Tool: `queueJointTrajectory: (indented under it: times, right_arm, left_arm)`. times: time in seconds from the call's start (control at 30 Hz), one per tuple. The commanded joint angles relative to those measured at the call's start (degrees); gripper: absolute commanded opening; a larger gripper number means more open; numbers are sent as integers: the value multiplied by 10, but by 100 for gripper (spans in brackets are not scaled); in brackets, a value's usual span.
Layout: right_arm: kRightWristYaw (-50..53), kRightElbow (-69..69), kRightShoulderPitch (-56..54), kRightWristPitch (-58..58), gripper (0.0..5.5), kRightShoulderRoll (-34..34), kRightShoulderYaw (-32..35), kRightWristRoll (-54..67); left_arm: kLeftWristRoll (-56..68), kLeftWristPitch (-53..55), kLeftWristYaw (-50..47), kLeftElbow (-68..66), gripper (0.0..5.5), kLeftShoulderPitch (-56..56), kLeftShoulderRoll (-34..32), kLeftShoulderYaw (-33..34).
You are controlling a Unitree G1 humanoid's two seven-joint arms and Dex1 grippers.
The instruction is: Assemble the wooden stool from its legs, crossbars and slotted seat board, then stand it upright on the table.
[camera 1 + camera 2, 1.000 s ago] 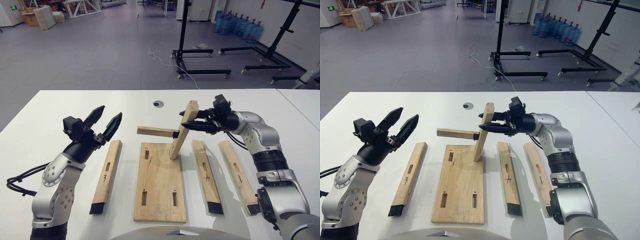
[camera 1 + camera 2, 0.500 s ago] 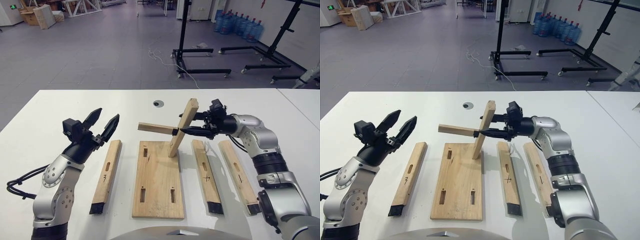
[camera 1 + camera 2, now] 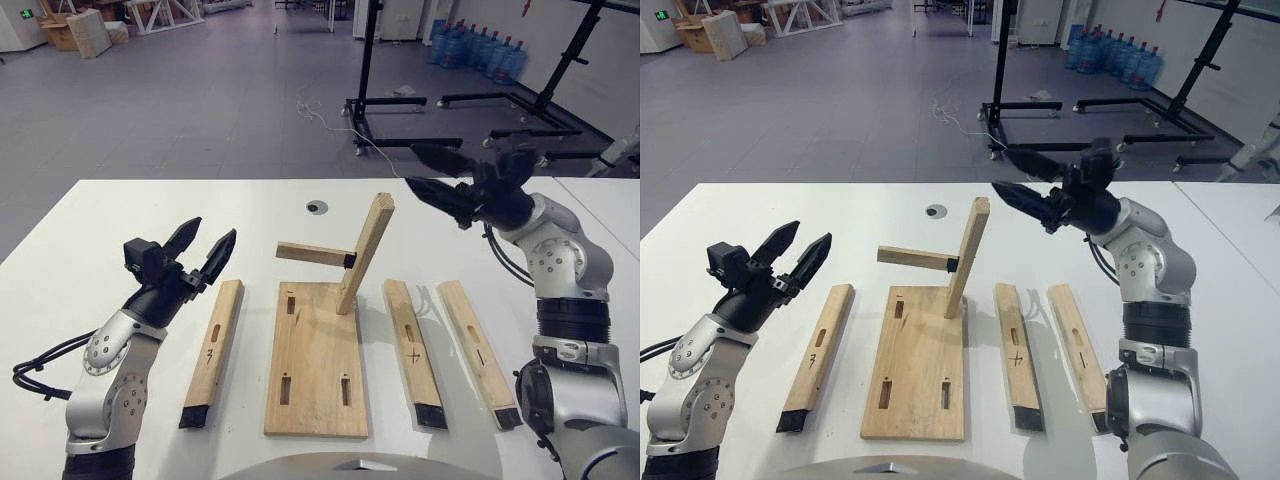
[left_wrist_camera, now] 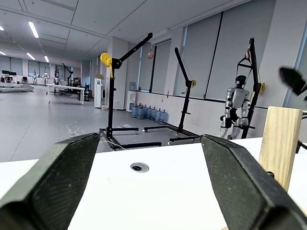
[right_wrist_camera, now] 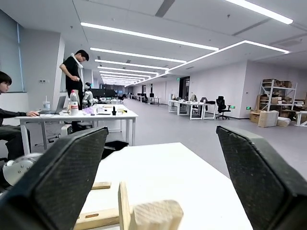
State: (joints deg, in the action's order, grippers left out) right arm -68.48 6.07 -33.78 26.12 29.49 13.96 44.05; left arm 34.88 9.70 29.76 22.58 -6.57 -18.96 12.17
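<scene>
- Right gripper, black with two long pointed fingers, hangs in the air over the far right part of the white table. Its jaws are spread wide and hold nothing. It is clear of the wood, up and to the right of the standing leg's top.
- Left gripper, of the same black build, is raised over the table's left side. Its pads are parted and empty, with the tips aimed toward the middle of the table.
- A pale, rectangular wooden seat board lies flat in the middle of the table, its long sides running away from the robot. Three small dark slots show near its corners.
- One light wooden leg stands with its foot at the board's far right corner, tilted so that its top leans away to the right.
- A short square wooden crossbar juts roughly level from about halfway up that leg toward the left. It is dark where it meets the leg, and its free end is in the air.
- A left loose leg lies flat just beside the board.
- An inner right loose leg and an outer right loose leg lie side by side on the board's other flank.
- Each flat leg has a long slot, a pencil mark and a dark near end.
</scene>
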Motion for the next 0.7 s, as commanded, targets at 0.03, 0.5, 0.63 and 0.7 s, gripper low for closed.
queueJointTrajectory:
  times: [0.03, 0.5, 0.63, 0.7]
  right_arm:
    - [-1, -23, -2, 23, 416, 1, -12, 15]
    - [-48, -14, 10, 72, 416, 36, -77, -11]
    - [1, 5, -22, 89, 416, 19, -12, 43]
    - [48, 22, -35, 90, 416, 8, 30, 67]
  left_arm:
    - [-5, 4, -1, -6, 383, 9, -4, 1]
    - [-20, -9, -8, -8, 383, -6, 14, -7]
    - [-23, -12, -9, -11, 383, -9, 19, -5]
    - [-25, -13, -12, -11, 383, -10, 21, -3]
